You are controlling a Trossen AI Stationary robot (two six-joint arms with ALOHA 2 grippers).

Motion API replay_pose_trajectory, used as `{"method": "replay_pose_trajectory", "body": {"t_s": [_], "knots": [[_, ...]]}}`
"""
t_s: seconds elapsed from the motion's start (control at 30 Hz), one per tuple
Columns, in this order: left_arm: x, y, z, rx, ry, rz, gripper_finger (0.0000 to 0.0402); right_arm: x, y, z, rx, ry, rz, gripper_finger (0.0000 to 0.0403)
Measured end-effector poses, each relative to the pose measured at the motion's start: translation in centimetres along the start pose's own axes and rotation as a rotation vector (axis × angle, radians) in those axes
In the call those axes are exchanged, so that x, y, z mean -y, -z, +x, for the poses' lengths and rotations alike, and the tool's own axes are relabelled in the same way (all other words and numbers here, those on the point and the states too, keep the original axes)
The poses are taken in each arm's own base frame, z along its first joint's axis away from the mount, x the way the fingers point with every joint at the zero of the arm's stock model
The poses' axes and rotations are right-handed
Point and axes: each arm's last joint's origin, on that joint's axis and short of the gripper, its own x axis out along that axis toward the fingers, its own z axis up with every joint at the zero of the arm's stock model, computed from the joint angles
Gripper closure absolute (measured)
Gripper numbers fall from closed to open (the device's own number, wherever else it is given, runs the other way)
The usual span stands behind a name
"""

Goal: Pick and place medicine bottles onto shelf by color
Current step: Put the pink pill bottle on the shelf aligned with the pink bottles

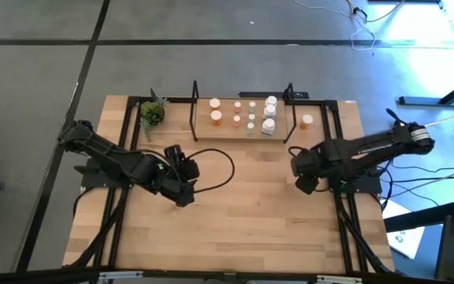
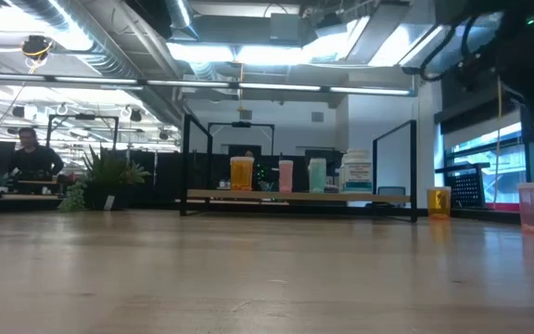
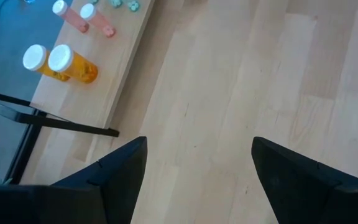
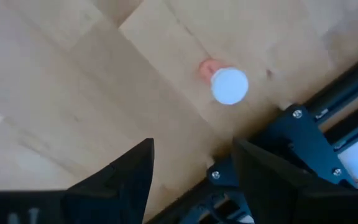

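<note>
- Right gripper (image 4: 191, 149) — jaws released, nothing between them. It hangs above the tabletop off the right end of the shelf (image 1: 227, 112), on the side away from the shelf's back edge.
- Stray pink bottle (image 4: 229, 85) — my target for this step, as I judge it. It stands upright and capped, off the shelf and well out from its right end, just beside the black table rail (image 4: 316, 134). In the right wrist view it lies ahead of the open fingers, not between them.
- To grip it well, I would bring the jaws level with the bottle and straddle the body below the white cap. I would keep the outer finger away from the rail; a knock there could topple the bottle.
- Pink row on the shelf (image 1: 238, 120) — the destination by colour, between the shelf's orange bottles and its green ones. I would set the bottle down upright in a bare patch there, coming in over the black end frame rather than through it.
- Stray orange bottle (image 1: 307, 121) — just beside the shelf's right end, on the table; left for a later pick.
- Left gripper (image 3: 197, 146) — jaws apart and empty, waiting over bare wood in front of the shelf's left end.
</note>
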Motion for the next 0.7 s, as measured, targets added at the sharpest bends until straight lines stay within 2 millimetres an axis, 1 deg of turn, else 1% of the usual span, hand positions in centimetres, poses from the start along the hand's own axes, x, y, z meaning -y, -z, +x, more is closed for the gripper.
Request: {"method": "replay_pose_trajectory", "body": {"t_s": [0.13, 0.23, 0.3, 0.37, 0.4, 0.47, 0.53, 0.7], "knots": [[0.0, 0.0, 0.0, 0.000, 0.001, 0.000, 0.0117, -1.0, 2.1, -0.3, 0.070, 0.008, 0.069, 0.0184], [0.0, 0.0, 0.0, 0.000, 0.001, 0.000, 0.0117, -1.8, 3.8, -0.3, 0.176, 0.021, 0.136, 0.0184], [0.0, 0.0, 0.0, 0.000, 0.001, 0.001, 0.0117, -2.4, 4.8, -0.1, 0.260, -0.010, 0.180, 0.0184], [0.0, 0.0, 0.0, 0.000, 0.001, 0.002, 0.0117, -3.0, 5.5, 0.4, 0.367, -0.059, 0.266, 0.0184], [0.0, 0.0, 0.0, 0.000, 0.001, 0.002, 0.0117, -3.3, 5.7, 0.8, 0.418, -0.090, 0.314, 0.0184], [0.0, 0.0, 0.0, 0.000, 0.001, 0.002, 0.0117, -3.9, 6.0, 1.9, 0.491, -0.137, 0.340, 0.0184], [0.0, 0.0, 0.0, 0.000, 0.001, 0.002, 0.0117, -4.0, 6.4, 3.1, 0.499, -0.135, 0.343, 0.0184], [0.0, 0.0, 0.0, 0.000, 0.002, 0.002, 0.0117, -3.7, 6.8, 6.0, 0.500, -0.113, 0.508, 0.0184]]}}
